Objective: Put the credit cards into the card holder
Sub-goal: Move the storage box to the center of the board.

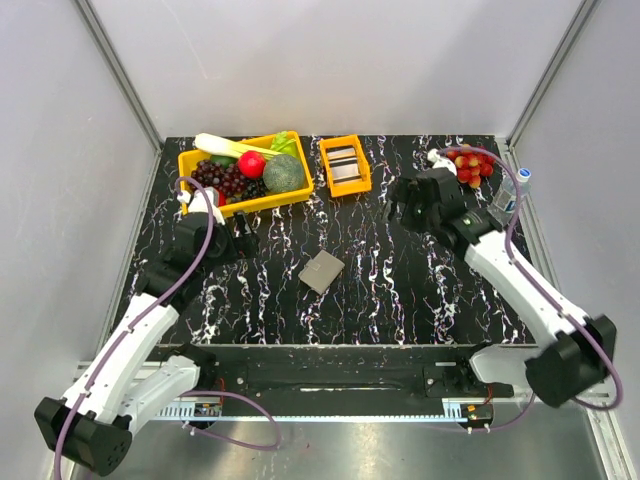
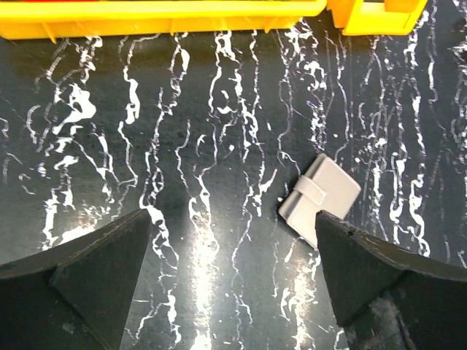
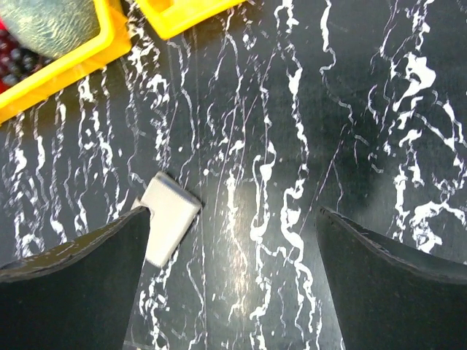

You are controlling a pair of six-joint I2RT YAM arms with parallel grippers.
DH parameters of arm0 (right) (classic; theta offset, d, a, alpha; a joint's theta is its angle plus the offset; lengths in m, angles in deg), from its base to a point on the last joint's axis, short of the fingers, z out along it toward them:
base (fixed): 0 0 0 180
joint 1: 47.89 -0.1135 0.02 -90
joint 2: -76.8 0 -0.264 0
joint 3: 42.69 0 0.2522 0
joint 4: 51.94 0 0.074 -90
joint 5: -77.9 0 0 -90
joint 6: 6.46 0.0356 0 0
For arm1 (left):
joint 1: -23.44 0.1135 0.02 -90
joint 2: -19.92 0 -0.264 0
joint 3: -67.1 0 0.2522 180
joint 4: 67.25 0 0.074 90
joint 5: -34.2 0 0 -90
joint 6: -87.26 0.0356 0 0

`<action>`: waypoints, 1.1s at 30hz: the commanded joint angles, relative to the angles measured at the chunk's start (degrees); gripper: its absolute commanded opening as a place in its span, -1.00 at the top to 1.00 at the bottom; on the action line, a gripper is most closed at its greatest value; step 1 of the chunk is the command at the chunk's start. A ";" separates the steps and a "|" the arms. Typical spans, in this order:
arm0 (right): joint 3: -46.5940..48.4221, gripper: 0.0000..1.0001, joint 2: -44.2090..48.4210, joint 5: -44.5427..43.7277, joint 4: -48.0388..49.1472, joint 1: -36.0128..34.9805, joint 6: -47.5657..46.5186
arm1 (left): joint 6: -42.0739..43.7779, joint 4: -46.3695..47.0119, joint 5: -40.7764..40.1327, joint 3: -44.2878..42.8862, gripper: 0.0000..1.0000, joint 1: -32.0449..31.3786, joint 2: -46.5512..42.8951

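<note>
The card holder (image 1: 322, 271) lies closed and flat on the black marbled table, mid-table between the two arms. It shows to the right in the left wrist view (image 2: 321, 197), partly behind my right-hand finger, and to the left in the right wrist view (image 3: 169, 215). The credit cards (image 1: 344, 160) lie in the small orange tray (image 1: 362, 170) at the back. My left gripper (image 1: 244, 238) is open and empty, left of the holder (image 2: 232, 219). My right gripper (image 1: 400, 206) is open and empty too, to the holder's back right (image 3: 232, 213).
A large yellow bin (image 1: 268, 201) of fruit and vegetables stands at the back left, next to the orange tray. A bunch of red grapes (image 1: 470, 165) and a small bottle (image 1: 508, 197) sit at the back right. Grey walls close in three sides.
</note>
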 commanded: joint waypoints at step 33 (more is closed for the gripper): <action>80.50 -0.13 -75.91 16.80 -6.70 10.51 -14.64 | 5.51 4.28 4.18 -3.31 -0.98 0.60 10.57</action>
